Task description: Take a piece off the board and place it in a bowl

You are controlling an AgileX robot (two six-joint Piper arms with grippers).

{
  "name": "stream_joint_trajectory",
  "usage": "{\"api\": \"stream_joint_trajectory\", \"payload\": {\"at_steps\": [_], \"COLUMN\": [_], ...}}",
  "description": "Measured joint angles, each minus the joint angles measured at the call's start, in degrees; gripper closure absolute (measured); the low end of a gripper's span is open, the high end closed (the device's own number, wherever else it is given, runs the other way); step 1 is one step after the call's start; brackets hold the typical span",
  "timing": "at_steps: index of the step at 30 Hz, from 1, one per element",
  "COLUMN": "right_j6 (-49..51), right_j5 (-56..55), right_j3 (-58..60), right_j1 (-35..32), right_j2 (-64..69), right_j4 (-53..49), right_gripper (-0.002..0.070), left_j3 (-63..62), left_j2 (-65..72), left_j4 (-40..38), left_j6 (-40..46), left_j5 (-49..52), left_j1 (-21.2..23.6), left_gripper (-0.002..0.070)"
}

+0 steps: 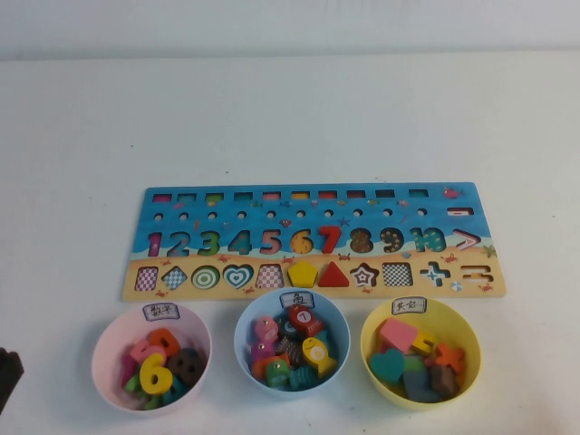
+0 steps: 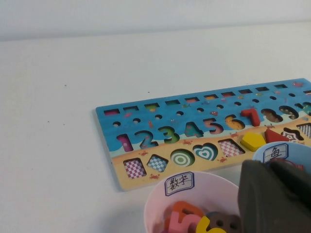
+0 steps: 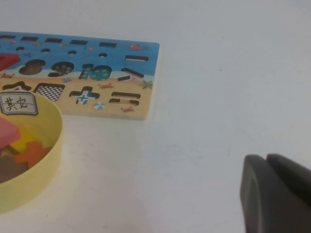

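Observation:
The yellow numeral 6 [image 1: 154,372] lies in the pink bowl [image 1: 107,349] among other numerals; part of it shows in the left wrist view [image 2: 205,226]. The board [image 1: 308,222] lies behind the bowls, its 6 slot empty, with the red 7 [image 1: 329,239] and the yellow pentagon [image 1: 302,273] in place. My left gripper [image 2: 269,165] is shut and empty, hovering near the pink bowl's rim [image 2: 155,204]; it shows as a dark tip [image 1: 7,376] at the high view's left edge. My right gripper [image 3: 266,158] is shut and empty above bare table, right of the yellow bowl, outside the high view.
A blue bowl [image 1: 249,326] with fish pieces stands in the middle. A yellow bowl [image 1: 462,322] with shape pieces stands on the right and shows in the right wrist view [image 3: 48,145]. White table stretches behind and beside the board.

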Motion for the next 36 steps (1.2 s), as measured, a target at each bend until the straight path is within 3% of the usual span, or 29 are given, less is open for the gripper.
{"api": "stream_joint_trajectory", "payload": {"at_steps": [7, 13, 16, 21, 26, 36], "right_j6": [0.0, 0.0, 0.0, 0.0, 0.0, 0.0], "right_j5": [0.0, 0.0, 0.0, 0.0, 0.0, 0.0], "right_j3": [0.0, 0.0, 0.0, 0.0, 0.0, 0.0], "right_j1": [0.0, 0.0, 0.0, 0.0, 0.0, 0.0], "right_j2": [0.0, 0.0, 0.0, 0.0, 0.0, 0.0], "right_j4": [0.0, 0.0, 0.0, 0.0, 0.0, 0.0], "right_gripper": [0.0694, 0.0694, 0.0694, 0.0694, 0.0694, 0.0694], "left_j3": [0.7, 8.2, 13.0, 16.7, 17.8, 17.8], "left_j2": [0.0, -0.5, -1.9, -4.9, -8.7, -9.0], "left_j4": [2.2, 1.0, -2.1, -4.3, -7.3, -7.7], "left_j6": [-0.1, 8.7, 14.6, 16.2, 15.8, 15.4], "left_j5": [-4.5, -20.5, -28.5, -33.7, -31.1, -10.6], "left_j1": [0.0, 0.9, 5.3, 16.6, 23.3, 23.6], "left_gripper": [0.0677, 0.0677, 0.0677, 0.0677, 0.0677, 0.0677]}}
